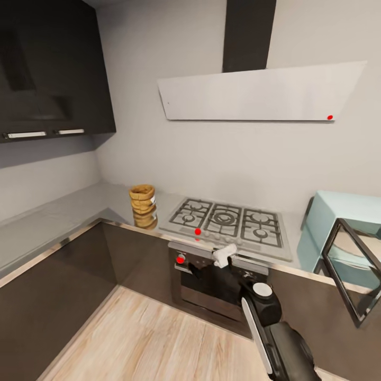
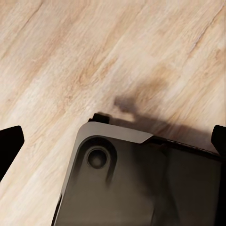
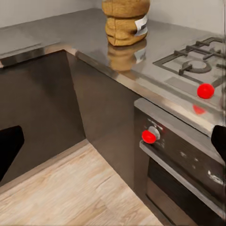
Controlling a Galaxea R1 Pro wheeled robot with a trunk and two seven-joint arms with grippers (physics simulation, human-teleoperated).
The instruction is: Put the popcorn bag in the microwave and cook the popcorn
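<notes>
Head view: looking down into a kitchen corner, pale walls, dark cabinets, light wood floor (image 1: 143, 344)
Popcorn bag (image 1: 143, 199): sitting upright on the countertop (image 1: 79, 206), far left of the hob (image 1: 227, 221), near the back wall, well apart from the microwave
Bag up close: mustard sack with rolled rim and small white label, mirrored in the shiny worktop, seen in the right wrist view too (image 3: 125, 21)
Microwave (image 1: 338, 233): mint-blue box at the far right of the counter, dark glass door (image 1: 352, 275) swung wide open toward the near side
Oven (image 1: 211, 286): dark, built in under the hob, red dot on its knob
Range hood (image 1: 259, 92): flat and pale, above the hob
Right gripper (image 1: 225, 255): out in front of the oven, below the hob's near edge, nowhere near the bag; dark fingertips sit at opposite edges of the wrist view, so spread wide, nothing pinched
Left gripper (image 2: 113, 141): aimed down at the wood floor and part of the robot's dark base (image 2: 141, 183), fingertips far apart, holding nothing
</notes>
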